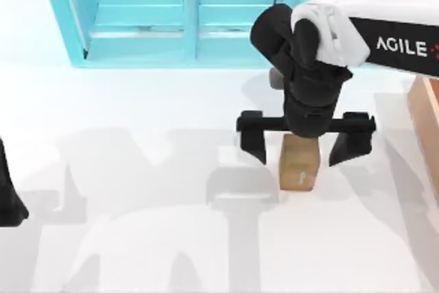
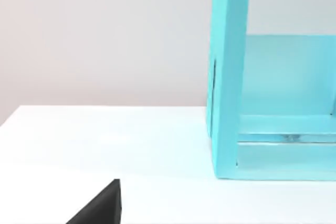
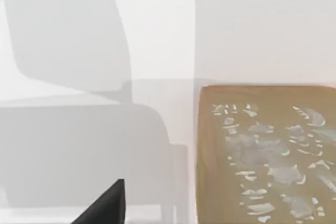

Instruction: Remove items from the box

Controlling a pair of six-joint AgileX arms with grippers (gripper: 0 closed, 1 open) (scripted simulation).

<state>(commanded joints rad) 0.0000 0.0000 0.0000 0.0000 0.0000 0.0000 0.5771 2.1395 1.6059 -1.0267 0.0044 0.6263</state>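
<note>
The right tool (image 1: 305, 143) hangs over the white bench (image 1: 137, 224), right of centre, its fingers (image 1: 254, 143) spread wide on either side of the tan block (image 1: 299, 162) and not touching it. The block stands on the bench, out of the orange-tan box (image 1: 426, 111), whose corner shows at the right edge. The turquoise shelf unit (image 1: 171, 12) sits along the far side. The left arm (image 1: 8, 197) is parked at the left edge; I cannot tell its tool's state.

Right arm (image 1: 384, 25) wears a white shell lettered AGILE, black wrist, black right gripper (image 1: 305, 143) on a crossbar with wedge fingers (image 1: 254, 145).
</note>
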